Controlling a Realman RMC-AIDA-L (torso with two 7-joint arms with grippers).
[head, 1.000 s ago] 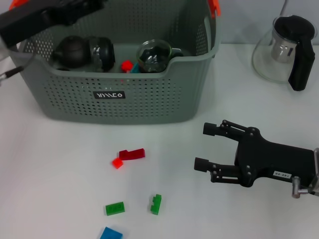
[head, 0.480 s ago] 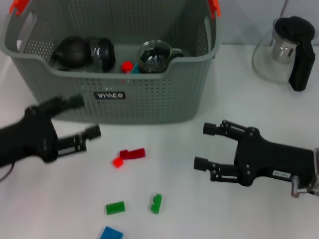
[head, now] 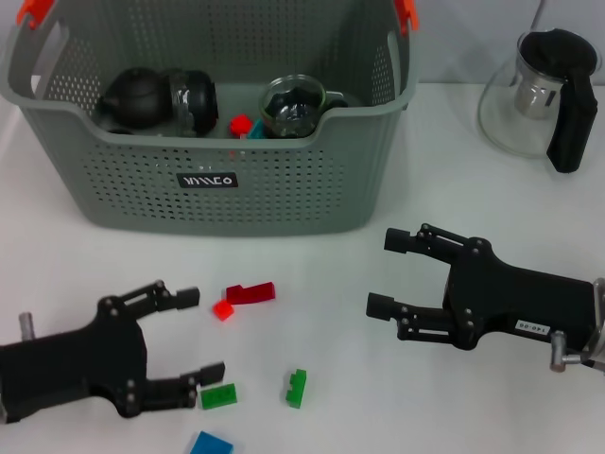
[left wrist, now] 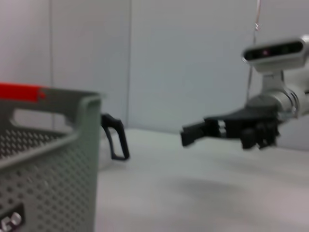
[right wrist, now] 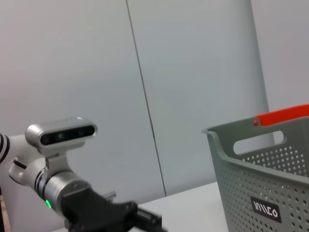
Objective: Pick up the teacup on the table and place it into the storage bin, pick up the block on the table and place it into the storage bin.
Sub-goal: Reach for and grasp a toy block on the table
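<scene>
The grey perforated storage bin (head: 284,194) stands at the back. Inside it lie a dark teacup (head: 140,95), two glass cups (head: 293,106) and a small red block (head: 241,123). No teacup shows on the table itself. On the table lie a dark red block (head: 251,292), a small bright red block (head: 222,309), two green blocks (head: 218,396) (head: 297,388) and a blue block (head: 210,445). My left gripper (head: 201,336) is open and empty at the front left, its lower finger beside the left green block. My right gripper (head: 386,274) is open and empty, right of the blocks.
A glass teapot with a black handle (head: 539,95) stands at the back right. The left wrist view shows the bin's corner (left wrist: 53,159) and my right gripper (left wrist: 227,130). The right wrist view shows the bin (right wrist: 270,174) and the left arm (right wrist: 82,203).
My left arm has swung from above the bin's left rim down to the table's front left, beside the blocks. The right arm has barely moved.
</scene>
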